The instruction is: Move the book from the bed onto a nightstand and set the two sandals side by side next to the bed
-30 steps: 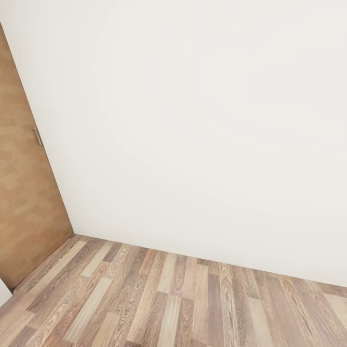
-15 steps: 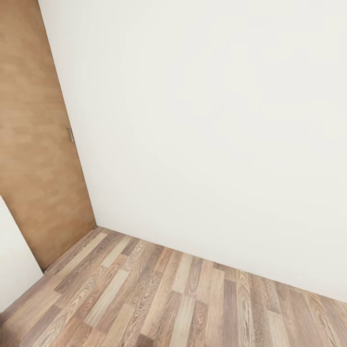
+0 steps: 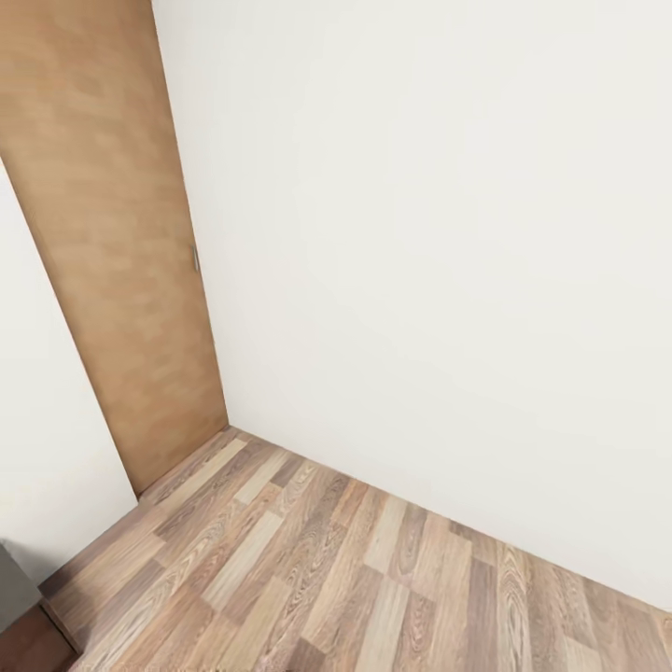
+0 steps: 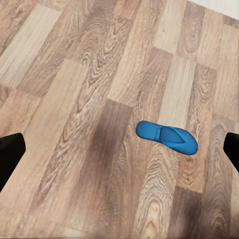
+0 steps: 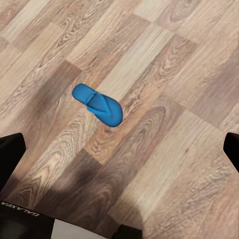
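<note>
One bright blue sandal (image 4: 167, 137) lies flat on the wood-plank floor in the left wrist view, well below my left gripper (image 4: 119, 149), which hangs open with a dark fingertip at each side edge. The right wrist view also has a blue sandal (image 5: 97, 105) flat on the floor, under my open right gripper (image 5: 119, 149). I cannot tell whether both views catch the same sandal. Nothing is held by either gripper. The book and the bed are out of view; the edge of a nightstand shows at the bottom left of the head view.
In the head view a white wall (image 3: 439, 252) meets a brown wooden door (image 3: 121, 271) with a small handle (image 3: 195, 259) at a room corner. A dark edge (image 3: 23, 635) shows at the bottom left. My own base (image 5: 30, 224) sits near the sandal.
The whole head picture has shifted: the door and the corner now sit further right and a white wall strip shows left of the door. The camera has turned, not the things.
</note>
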